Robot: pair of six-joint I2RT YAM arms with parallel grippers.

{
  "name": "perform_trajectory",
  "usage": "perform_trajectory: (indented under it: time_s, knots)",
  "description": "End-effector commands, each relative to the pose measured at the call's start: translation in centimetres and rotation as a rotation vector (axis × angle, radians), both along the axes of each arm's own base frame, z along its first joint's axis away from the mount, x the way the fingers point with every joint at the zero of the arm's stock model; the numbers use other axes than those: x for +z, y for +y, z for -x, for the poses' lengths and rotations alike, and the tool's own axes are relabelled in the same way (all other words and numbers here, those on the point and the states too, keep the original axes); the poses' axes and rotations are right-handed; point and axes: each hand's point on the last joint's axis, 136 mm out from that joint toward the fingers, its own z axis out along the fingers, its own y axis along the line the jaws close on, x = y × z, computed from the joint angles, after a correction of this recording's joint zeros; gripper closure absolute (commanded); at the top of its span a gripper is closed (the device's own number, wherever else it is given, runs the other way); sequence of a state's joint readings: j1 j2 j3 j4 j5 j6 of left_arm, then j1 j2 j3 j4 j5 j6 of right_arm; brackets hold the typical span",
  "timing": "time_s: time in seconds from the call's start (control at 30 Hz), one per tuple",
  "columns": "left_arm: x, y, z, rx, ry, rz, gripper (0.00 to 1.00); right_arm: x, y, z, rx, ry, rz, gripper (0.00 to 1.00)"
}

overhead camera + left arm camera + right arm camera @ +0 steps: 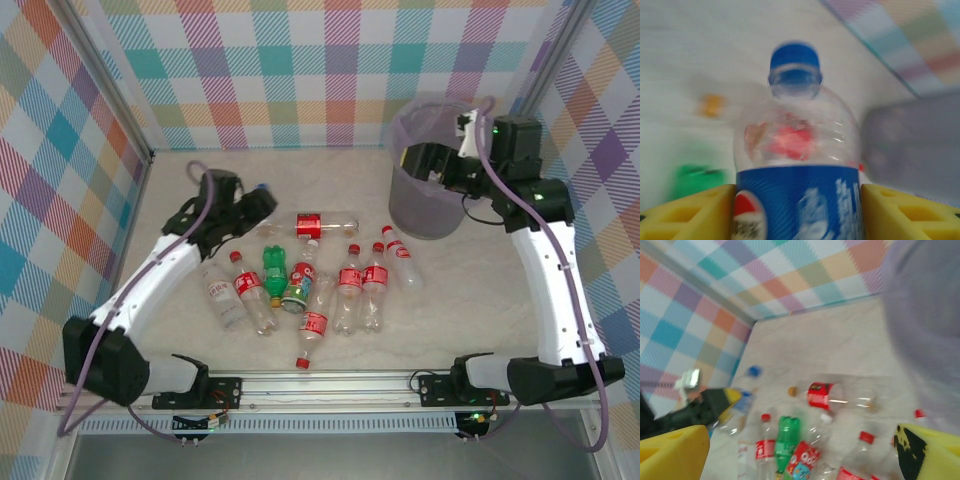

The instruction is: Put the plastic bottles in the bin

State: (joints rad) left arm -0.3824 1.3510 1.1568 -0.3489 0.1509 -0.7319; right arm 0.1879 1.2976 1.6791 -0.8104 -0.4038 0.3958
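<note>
Ten plastic bottles point(350, 285) are counted, as far as their overlap allows. Nine lie loose on the table, and one blue-labelled bottle point(805, 200) with a blue cap is pinched between the yellow fingers point(685, 215) of the left gripper point(797, 215).

Of the nine, most are seen with red labels. One is green point(275, 270), and one with a multicoloured label point(298, 285) is touching it. A single red-labelled bottle point(325, 222) is laid crosswise beyond the row. The others are gathered side by side at the middle of the table, several touching.

One bin point(430, 215), grey and lined with a lilac bag, is stood at the far right, close to the cluster. No bottle can be made out inside it.

The left arm is stretched diagonally from its base towards the far left end of the cluster, and the held bottle is raised neck-forward. The right arm is extended forward, with its wrist bent left over the bin's mouth. The right gripper point(425, 160) is spread wide, and nothing is seen between its fingers point(675, 450).

An orange cap point(791, 389) is seen on the crosswise bottle. The table point(470, 300) is pale and faintly marbled. It is enclosed by walls point(300, 60) of pastel checked cloth, and a metal rail point(330, 385) is fixed along the near edge.
</note>
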Motion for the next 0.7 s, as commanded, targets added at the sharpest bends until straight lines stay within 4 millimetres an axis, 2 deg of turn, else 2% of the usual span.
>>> perform_trajectory:
  time_s: [0.0,0.1,0.17,0.23,0.33,0.4,0.47,0.57,0.67]
  knots:
    - [6.4,-8.1,-0.5,-0.337,-0.305,0.166,0.36,0.0,2.2,-0.6,0.045,0.039,-0.092,0.06]
    - [7.9,-12.0,0.5,-0.474,-0.398,0.318,0.36,-1.1,3.7,-2.1,0.039,0.102,-0.186,0.07]
    - [8.9,-13.2,0.5,-0.49,-0.435,0.379,0.36,-1.7,4.6,-2.6,0.048,0.113,-0.181,0.07]
    - [8.5,-13.5,0.3,-0.472,-0.43,0.357,0.36,-2.4,5.3,-2.8,0.056,0.131,-0.152,0.08]
    - [4.3,-12.2,0.1,-0.427,-0.276,0.059,0.36,-4.5,4.2,-2.5,0.009,0.184,-0.065,0.08]
    - [0.9,-9.6,0.2,-0.381,-0.178,-0.207,0.34,-5.9,3.0,-2.0,-0.038,0.199,-0.01,0.08]
    - [-0.7,-9.1,0.1,-0.394,-0.145,-0.276,0.31,-7.1,2.1,-1.4,-0.062,0.226,0.019,0.09]
    - [-2.4,-9.8,0.0,-0.403,-0.082,-0.249,0.26,-9.1,1.2,-0.4,-0.086,0.281,0.073,0.12]
    - [-4.2,-8.8,-0.2,-0.333,-0.01,-0.268,0.24,-12.1,-1.1,1.1,-0.156,0.361,0.193,0.16]
